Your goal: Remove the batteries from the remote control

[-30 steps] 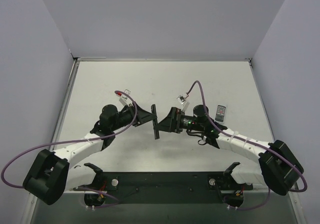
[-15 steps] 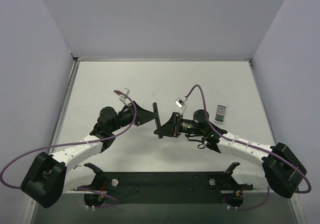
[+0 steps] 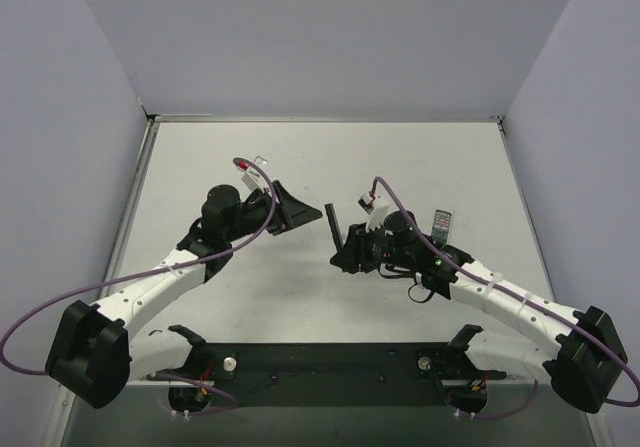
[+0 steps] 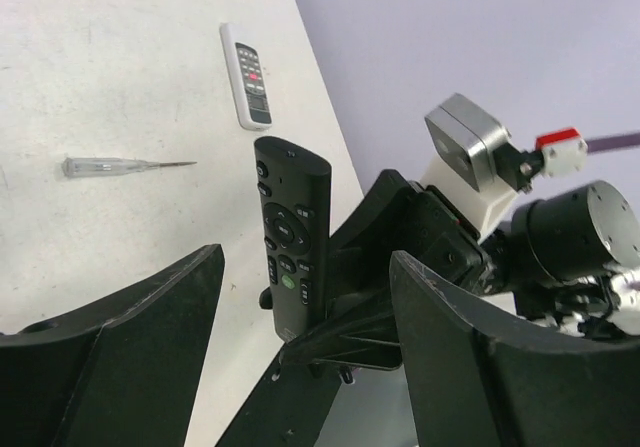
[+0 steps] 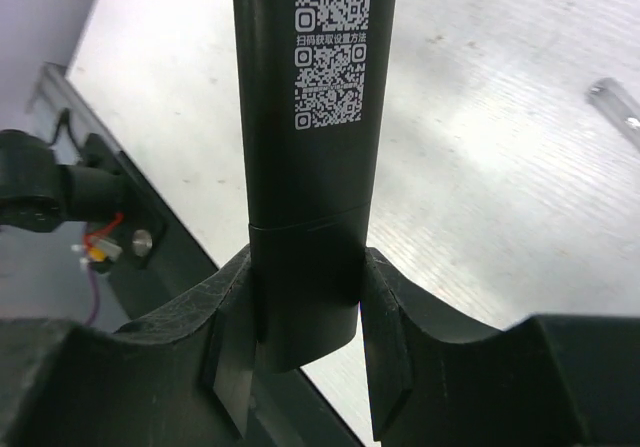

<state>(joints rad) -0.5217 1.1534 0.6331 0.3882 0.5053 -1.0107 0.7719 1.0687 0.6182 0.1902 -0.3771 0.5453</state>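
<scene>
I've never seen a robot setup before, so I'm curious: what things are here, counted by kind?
Black remote control: 1
White remote control: 1
Clear pointed tool: 1
Grippers: 2, the left gripper and the right gripper
Total: 5

On the back of the remote control [image 5: 300, 197], toward twelve o'clock in the right wrist view, we read two white QR codes [image 5: 328, 92] (the upper one cut by the frame). A line of Chinese [image 5: 330, 39] between them seems to read 扫码获取设置方法. The button markings [image 4: 290, 232] are too small for us.
</scene>
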